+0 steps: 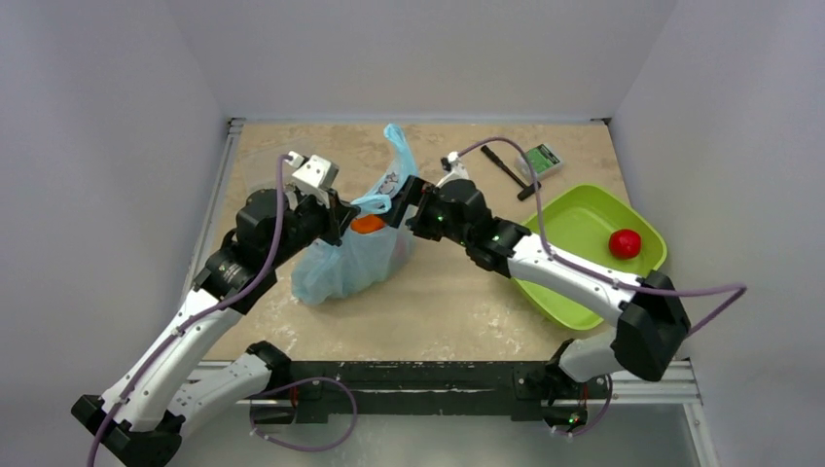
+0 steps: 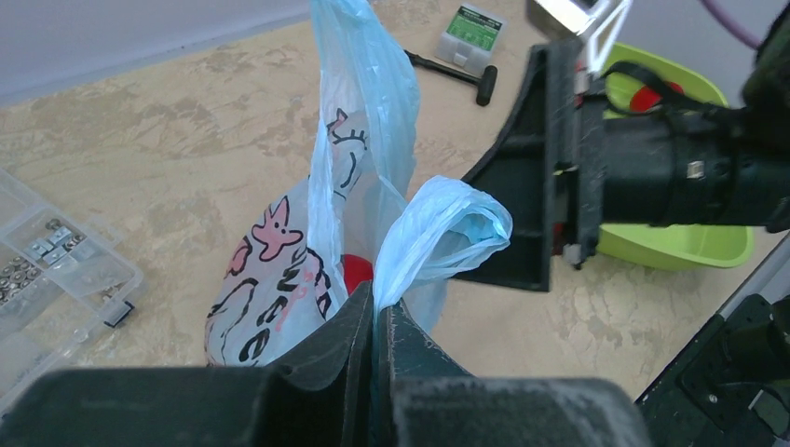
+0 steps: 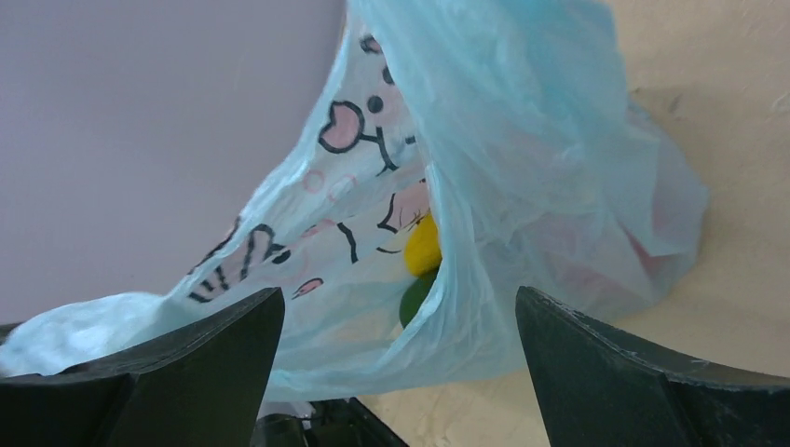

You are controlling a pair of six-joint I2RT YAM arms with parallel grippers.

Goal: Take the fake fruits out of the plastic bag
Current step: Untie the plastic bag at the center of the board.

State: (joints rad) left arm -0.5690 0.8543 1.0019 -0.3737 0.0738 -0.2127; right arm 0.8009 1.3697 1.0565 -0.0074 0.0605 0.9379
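The light-blue plastic bag point(image 1: 342, 265) stands at the table's middle left, its mouth pulled up. My left gripper point(image 1: 352, 212) is shut on one bag handle point(image 2: 438, 233) and holds it up. My right gripper point(image 1: 409, 209) is open and empty at the bag's mouth, its fingers either side of the bag wall point(image 3: 522, 186). An orange fruit point(image 1: 367, 225) shows in the mouth, and it looks red-orange in the left wrist view point(image 2: 356, 272). A yellow fruit point(image 3: 422, 247) and a dark green fruit point(image 3: 413, 298) lie inside the bag. A red round fruit point(image 1: 625, 242) lies in the lime-green tray point(image 1: 574, 219).
The lime-green tray stands at the right. A small box with a green label point(image 1: 544, 160) and a black tool point(image 1: 508, 170) lie at the back right. A clear compartment box point(image 2: 56, 261) sits left of the bag. Walls close in the table on three sides.
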